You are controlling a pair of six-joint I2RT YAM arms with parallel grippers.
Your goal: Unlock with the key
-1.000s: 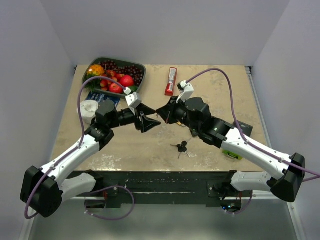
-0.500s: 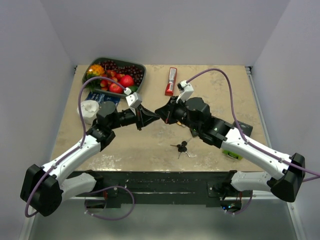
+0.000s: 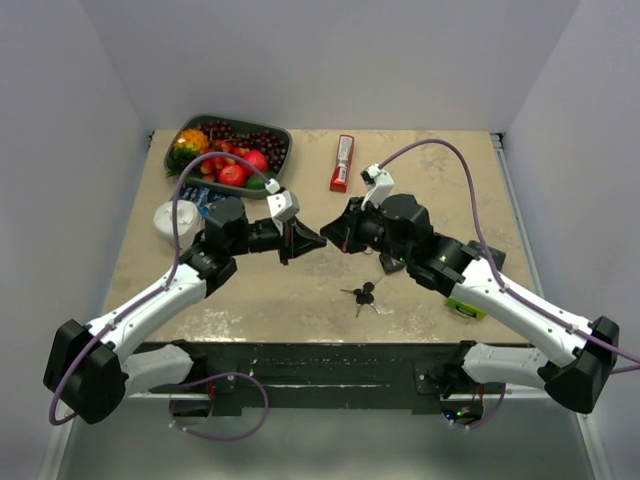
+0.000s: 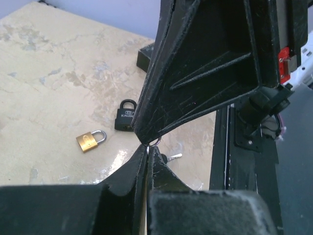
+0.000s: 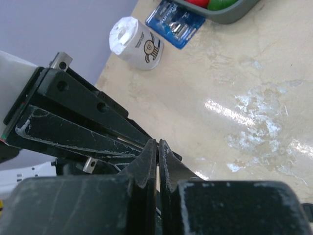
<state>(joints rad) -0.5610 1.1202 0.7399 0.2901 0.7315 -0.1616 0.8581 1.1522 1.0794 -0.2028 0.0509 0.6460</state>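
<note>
My left gripper (image 3: 319, 241) and right gripper (image 3: 331, 238) meet tip to tip above the middle of the table. In the left wrist view the left gripper (image 4: 148, 148) is shut on a thin silver metal piece. A small ring (image 4: 155, 142) sticks out right at the right gripper's tip. The right gripper (image 5: 158, 143) has its jaws a hair apart with something pale between them. I cannot tell whether the pinched piece is a key. The key bunch (image 3: 362, 295) lies on the table below the grippers, and one blade (image 4: 175, 156) shows. A black padlock (image 4: 125, 116) and a brass padlock (image 4: 89, 141) lie nearby.
A tray of fruit (image 3: 283, 152) stands at the back left, with a red tube (image 3: 342, 162) to its right. A white roll (image 3: 170, 220) and a blue pack (image 3: 196, 197) lie on the left. A black box (image 3: 487, 255) and a green item (image 3: 463, 306) sit by the right arm.
The left gripper has gone from open to shut at the right gripper's tip. Both arms have shifted a little to the right, and the meeting point moved with them.
</note>
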